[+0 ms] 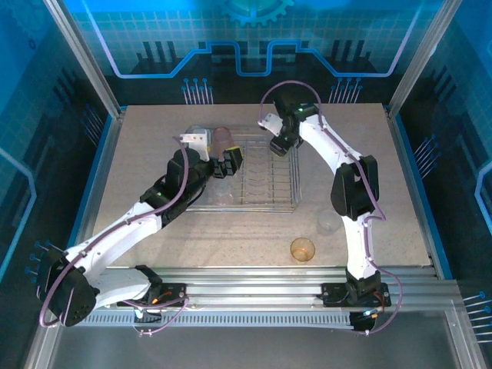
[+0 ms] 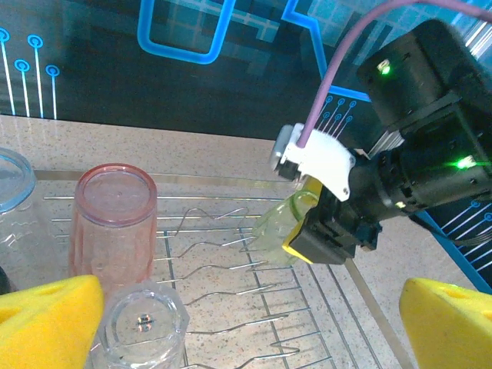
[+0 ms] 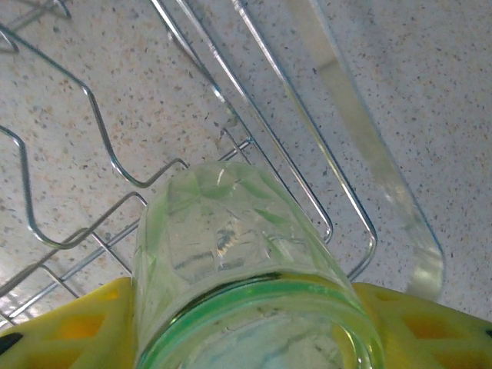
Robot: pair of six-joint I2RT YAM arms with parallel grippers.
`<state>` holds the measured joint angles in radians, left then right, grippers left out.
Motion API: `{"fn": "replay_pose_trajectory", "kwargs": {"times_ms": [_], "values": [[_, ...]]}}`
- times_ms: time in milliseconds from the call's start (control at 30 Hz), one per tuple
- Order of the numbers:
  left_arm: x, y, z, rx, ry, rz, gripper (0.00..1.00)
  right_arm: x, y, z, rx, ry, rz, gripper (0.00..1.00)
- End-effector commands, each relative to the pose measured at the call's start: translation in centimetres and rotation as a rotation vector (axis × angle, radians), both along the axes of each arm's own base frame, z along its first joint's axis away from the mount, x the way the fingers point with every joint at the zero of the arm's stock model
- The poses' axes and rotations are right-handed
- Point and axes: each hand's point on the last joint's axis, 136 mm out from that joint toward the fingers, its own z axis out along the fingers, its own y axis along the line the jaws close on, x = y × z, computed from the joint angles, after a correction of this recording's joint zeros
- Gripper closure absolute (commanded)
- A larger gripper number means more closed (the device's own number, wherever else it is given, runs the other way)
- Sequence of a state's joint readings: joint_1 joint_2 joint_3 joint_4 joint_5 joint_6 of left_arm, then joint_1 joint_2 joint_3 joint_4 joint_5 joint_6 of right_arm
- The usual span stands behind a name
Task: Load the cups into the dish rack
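the right tool (image 2: 306, 231) gripped the green cup (image 3: 231, 231), its bottom pointing out and down at the dish rack (image 1: 269, 184) just below. the left tool (image 1: 228, 163) gaped wide, empty.

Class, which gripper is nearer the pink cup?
Left. The left gripper sits open just beside the pink cup; the right gripper grips a green cup farther along the rack.

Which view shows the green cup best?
Right wrist: the green cup is close up, gripped between the right gripper's yellow pads above the dish rack wires. Left wrist shows the cup tilted, half hidden by that gripper. Top external: too small to tell beneath the gripper.
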<state>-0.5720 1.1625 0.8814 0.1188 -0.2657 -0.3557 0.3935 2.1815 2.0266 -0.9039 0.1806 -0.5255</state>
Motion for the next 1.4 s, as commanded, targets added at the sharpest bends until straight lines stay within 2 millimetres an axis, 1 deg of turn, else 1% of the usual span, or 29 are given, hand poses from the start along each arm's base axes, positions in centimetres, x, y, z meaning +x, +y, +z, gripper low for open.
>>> {"fn": "replay_pose_trajectory", "kwargs": {"times_ms": [0,133,200,400,633,700,833,1000,1167,1300,1367], "values": [[0.6,0.0,2.4,-0.022,-0.064,0.008,0.0,0.2,-0.3,0.1,-0.04,-0.039,0.089,0.79],[0.9,0.0,2.1,-0.016,-0.061,0.014,0.0,-0.2,0.2,-0.3,-0.014,-0.041,0.159,0.78],[1.0,-0.2,2.1,-0.017,-0.059,0.01,0.01,-0.1,0.3,-0.6,-0.024,-0.056,0.181,0.78],[1.3,-0.3,1.8,-0.013,-0.052,0.013,0.0,0.7,0.0,-1.0,-0.064,-0.089,0.203,0.69],[1.6,-0.3,1.5,-0.016,-0.047,0.015,0.01,1.5,0.3,-1.0,-0.066,-0.107,0.221,0.59],[1.7,-0.3,1.4,-0.016,-0.044,0.015,0.0,1.5,0.3,-1.2,-0.069,-0.099,0.225,0.52],[1.9,-0.3,1.2,-0.013,-0.04,0.017,0.01,1.8,-0.1,-1.5,-0.095,-0.088,0.206,0.45],[2.1,-0.3,1.0,-0.012,-0.035,0.018,0.01,1.9,0.0,-1.4,-0.099,-0.063,0.197,0.3],[2.4,-0.4,0.7,-0.016,-0.026,0.019,0.01,2.5,-0.1,-0.8,-0.099,-0.084,0.172,0.27],[2.9,-0.9,0.3,-0.017,-0.01,0.007,0.01,2.1,-0.3,-1.5,-0.111,-0.063,0.181,0.18],[3.1,-1.2,0.1,-0.02,-0.001,-0.001,0.01,1.9,-0.5,-1.6,-0.116,-0.058,0.177,0.01]]}}
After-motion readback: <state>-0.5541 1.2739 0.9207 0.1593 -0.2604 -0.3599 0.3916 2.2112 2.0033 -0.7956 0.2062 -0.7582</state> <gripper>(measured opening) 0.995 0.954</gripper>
